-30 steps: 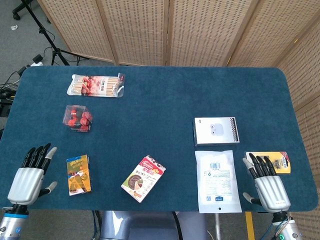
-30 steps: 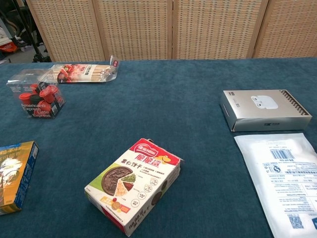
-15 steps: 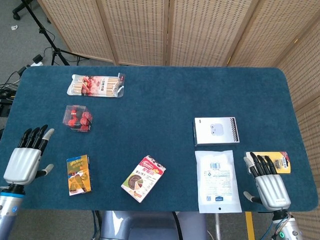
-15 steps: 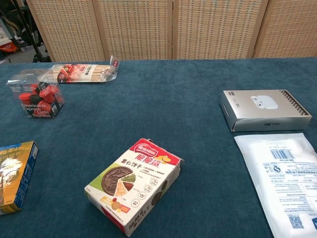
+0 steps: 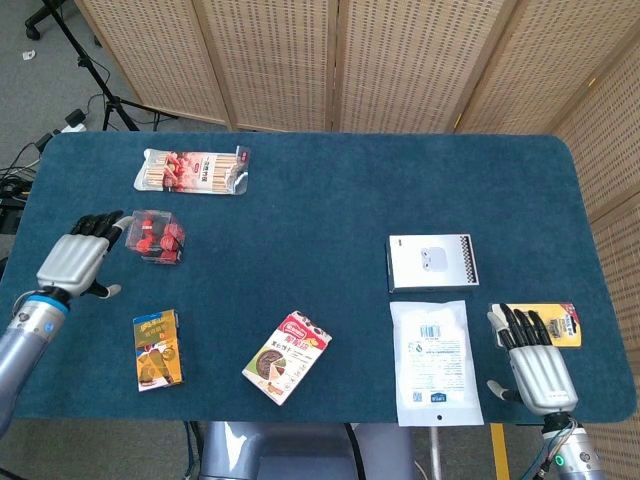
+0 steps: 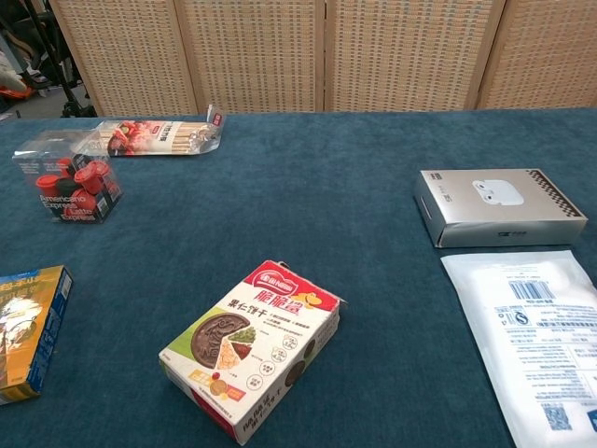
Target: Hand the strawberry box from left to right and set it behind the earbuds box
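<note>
On the blue bench (image 5: 320, 190), far left at about 9 o'clock, the clear strawberry box (image 5: 155, 236) sits flat, a little in from the left edge. Left hand (image 5: 78, 258) hovers just beside it on its 9 o'clock side, fingers spread, fingertips near the box wall, holding nothing; contact cannot be told. The chest view shows the strawberry box (image 6: 67, 185) but no hand.

At 12 o'clock from the box, near the far edge, lies a biscuit stick pack (image 5: 192, 170). At its 6 o'clock, a small yellow box (image 5: 157, 348) near the front edge.

Earbuds box (image 5: 432, 262) lies right of centre, at 3 o'clock. The strip of bench behind it, toward the far edge, is bare blue cloth. A white pouch (image 5: 434, 362) sits just at its 6 o'clock, running to the front edge.

Right hand (image 5: 531, 358) is at the front right corner, at 5 o'clock, fingers extended and apart, grasping nothing, fingertips over a yellow card pack (image 5: 555, 325).

A red-and-white snack box (image 5: 287, 356) lies tilted front centre, at 6 o'clock. The middle of the bench between the strawberry box and the earbuds box is open cloth.
</note>
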`<state>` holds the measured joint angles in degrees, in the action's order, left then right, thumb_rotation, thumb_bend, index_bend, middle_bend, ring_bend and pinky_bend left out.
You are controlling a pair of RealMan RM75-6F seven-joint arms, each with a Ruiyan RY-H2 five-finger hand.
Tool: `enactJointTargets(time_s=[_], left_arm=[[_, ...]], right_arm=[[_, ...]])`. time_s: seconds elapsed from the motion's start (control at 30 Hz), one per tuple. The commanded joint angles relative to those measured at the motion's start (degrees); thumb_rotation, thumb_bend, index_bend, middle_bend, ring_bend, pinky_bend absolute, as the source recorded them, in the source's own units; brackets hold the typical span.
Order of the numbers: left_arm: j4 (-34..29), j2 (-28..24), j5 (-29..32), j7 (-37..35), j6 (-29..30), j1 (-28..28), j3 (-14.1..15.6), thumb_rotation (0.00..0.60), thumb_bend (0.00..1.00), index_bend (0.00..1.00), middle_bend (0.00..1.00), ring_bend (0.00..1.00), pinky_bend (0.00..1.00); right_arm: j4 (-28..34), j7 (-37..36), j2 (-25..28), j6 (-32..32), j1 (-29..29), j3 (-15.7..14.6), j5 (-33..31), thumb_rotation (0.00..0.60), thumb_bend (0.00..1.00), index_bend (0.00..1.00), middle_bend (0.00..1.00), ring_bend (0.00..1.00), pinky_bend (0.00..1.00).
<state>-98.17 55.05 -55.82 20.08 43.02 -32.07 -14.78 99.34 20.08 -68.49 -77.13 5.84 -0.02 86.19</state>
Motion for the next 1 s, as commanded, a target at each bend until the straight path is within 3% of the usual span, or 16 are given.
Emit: enactJointTargets(time_s=[0.03,0.23,1.0], left_arm=[[5.65,0.75,5.71,2.37,-5.64,-5.57,0.43,0.6,0.17,0.0,0.0,0.0,0.0],[11.64,3.95,12.17,4.15,-8.99,-10.75,2.2,0.6,0.17,0.0,0.0,0.0,0.0],[25.02,13.69,22.41,6.11,-13.9,-21.15,9.95,0.6,0.19,0.0,0.0,0.0,0.0]], right_arm=[[-0.47,0.46,-0.45,0.85,0.45,0.24,-0.83,0.6,0.05,0.0,0.0,0.0,0.0],[-0.97,0.69,-0.85,1.86,0.93,0.63,-2.49,0.6,0.05,0.0,0.0,0.0,0.0],[-1.91,-0.54,-0.71,3.21,1.83,1.32,-5.56,0.6,0.05,0.0,0.0,0.0,0.0]])
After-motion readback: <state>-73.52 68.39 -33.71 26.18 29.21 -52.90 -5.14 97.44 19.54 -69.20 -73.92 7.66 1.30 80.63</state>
